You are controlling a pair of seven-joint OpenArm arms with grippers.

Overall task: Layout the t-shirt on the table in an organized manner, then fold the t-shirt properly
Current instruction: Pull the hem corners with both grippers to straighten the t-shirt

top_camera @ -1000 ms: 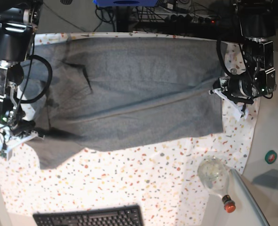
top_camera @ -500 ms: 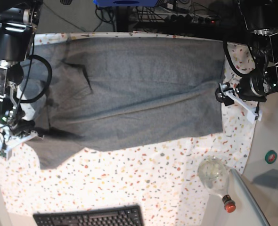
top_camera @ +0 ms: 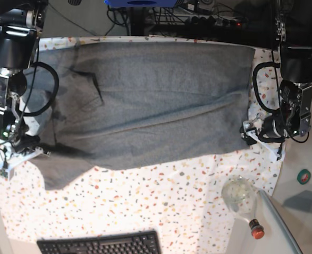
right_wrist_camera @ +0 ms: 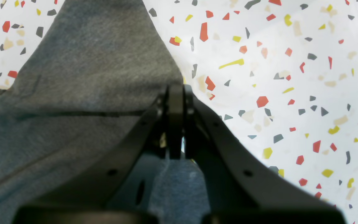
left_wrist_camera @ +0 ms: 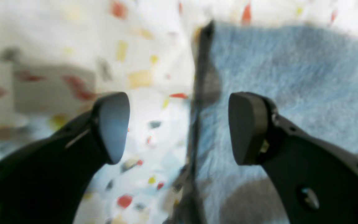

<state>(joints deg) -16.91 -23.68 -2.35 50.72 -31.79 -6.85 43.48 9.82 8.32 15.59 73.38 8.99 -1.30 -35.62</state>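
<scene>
Left hand [left_wrist_camera: 179, 127]: released, straddling the shirt [top_camera: 145, 100] hem at 3 o'clock; regrip squarely.
Right hand [right_wrist_camera: 176, 121]: clenched on the sleeve.
Counter [top_camera: 172, 201]: keep fabric flat.

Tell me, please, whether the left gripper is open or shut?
Open: the left gripper has its pads well apart, astride the t-shirt edge.

The left tool [left_wrist_camera: 179, 127] hangs with its two dark pads spread wide apart and nothing between them, straddling the side hem of the t-shirt [top_camera: 150, 100], one pad over the cloth. The right tool [right_wrist_camera: 176, 119] is pressed fully together, pinching a fold of that t-shirt at its sleeve end, its arm reaching down along that edge.
</scene>
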